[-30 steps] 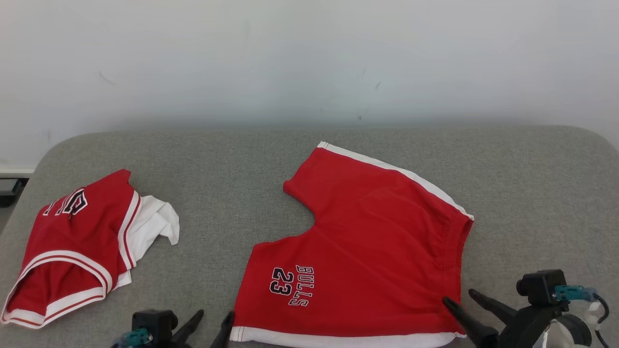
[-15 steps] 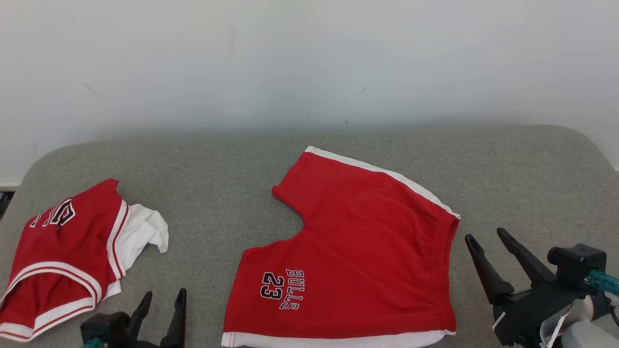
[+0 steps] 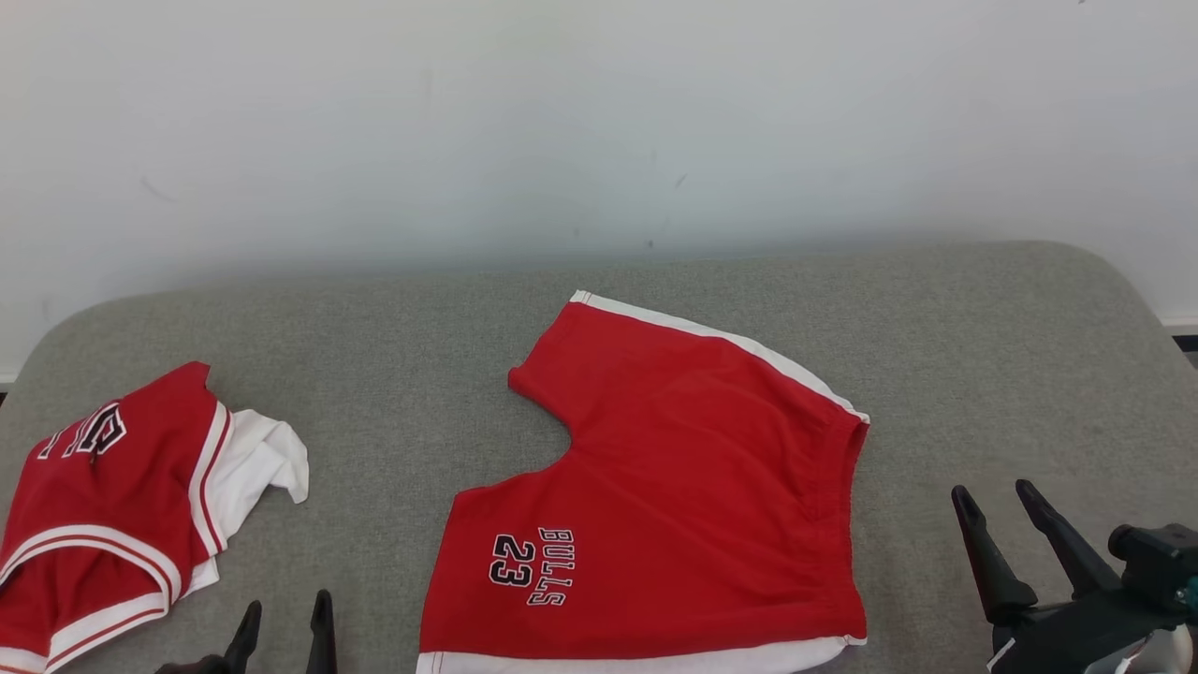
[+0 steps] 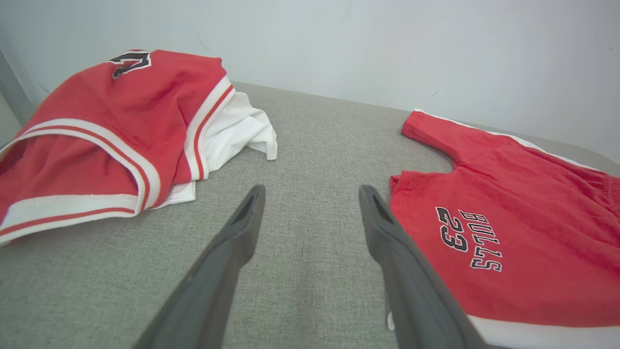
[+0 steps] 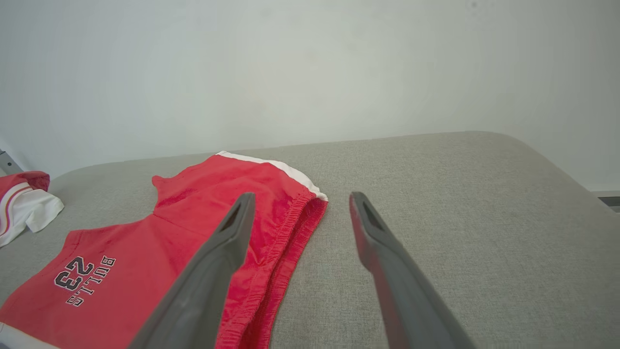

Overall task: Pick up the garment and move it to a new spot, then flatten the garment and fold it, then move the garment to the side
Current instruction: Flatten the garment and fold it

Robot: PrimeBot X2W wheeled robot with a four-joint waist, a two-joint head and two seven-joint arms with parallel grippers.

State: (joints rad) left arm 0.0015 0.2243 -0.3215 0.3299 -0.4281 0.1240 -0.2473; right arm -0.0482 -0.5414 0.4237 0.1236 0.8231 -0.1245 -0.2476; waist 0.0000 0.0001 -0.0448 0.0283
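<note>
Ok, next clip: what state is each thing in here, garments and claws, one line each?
red shorts: spread flat and unfolded on the grey padded surface, not held.
red and white jersey: crumpled heap at the left, untouched.
left claw: open, holding nothing, left of the shorts' hem.
right claw: open, holding nothing, right of the waistband.

Red cotton shorts (image 3: 693, 487) with white side stripes and dark "BULLS 23" lettering lie spread flat on the grey fabric table (image 3: 983, 356), waistband toward the right
</note>
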